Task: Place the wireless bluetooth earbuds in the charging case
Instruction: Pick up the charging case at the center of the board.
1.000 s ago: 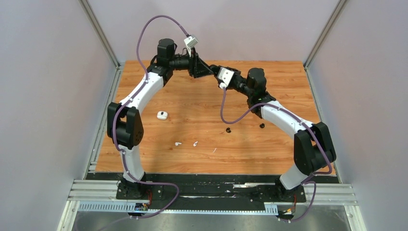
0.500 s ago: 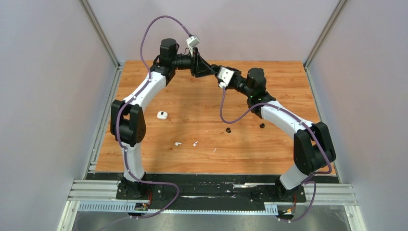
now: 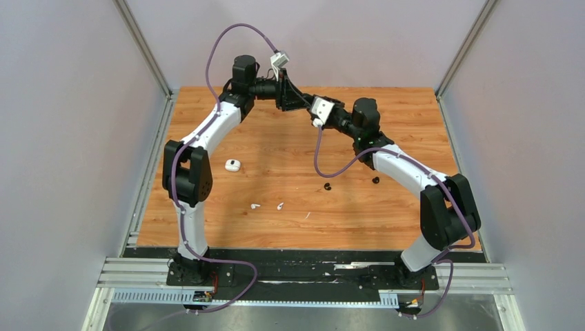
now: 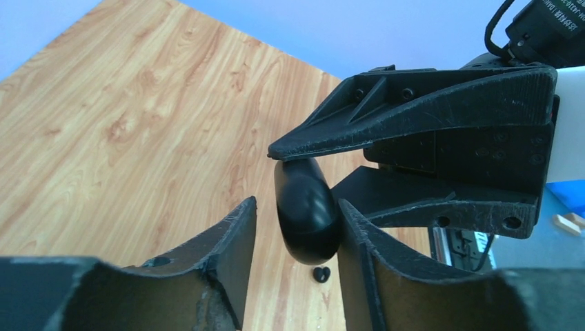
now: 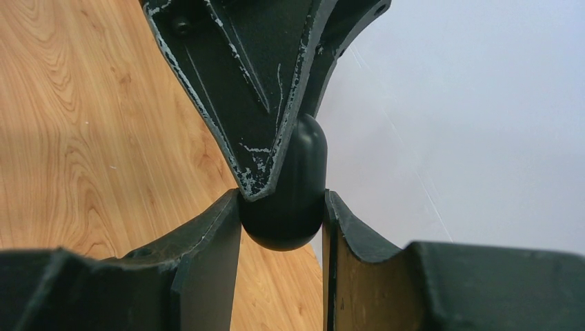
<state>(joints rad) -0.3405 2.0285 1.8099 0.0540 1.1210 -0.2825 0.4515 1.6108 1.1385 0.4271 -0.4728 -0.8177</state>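
Low in the frame, the wireless bluetooth earbuds (image 3: pixel 255 205) (image 3: pixel 280 205) lie untouched on the bench (image 3: pixel 386 221), with a white pod (image 3: pixel 232 165) beyond them. At upper centre, the right gripper (image 5: pixel 281 196) pinches a black capsule (image 4: pixel 307 214), seemingly the charging case. The left gripper (image 4: pixel 296 207) has its jaws spread around it, one side clear. We judge passing it to the left gripper is in hand. Next comes a firm left grip, away from the back edge.

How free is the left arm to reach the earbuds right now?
Probably not at once. The left gripper is at the table's far end, jaws open around a black object that the right gripper clamps. The earbuds lie uncovered nearer its base, so after backing off the way looks free.
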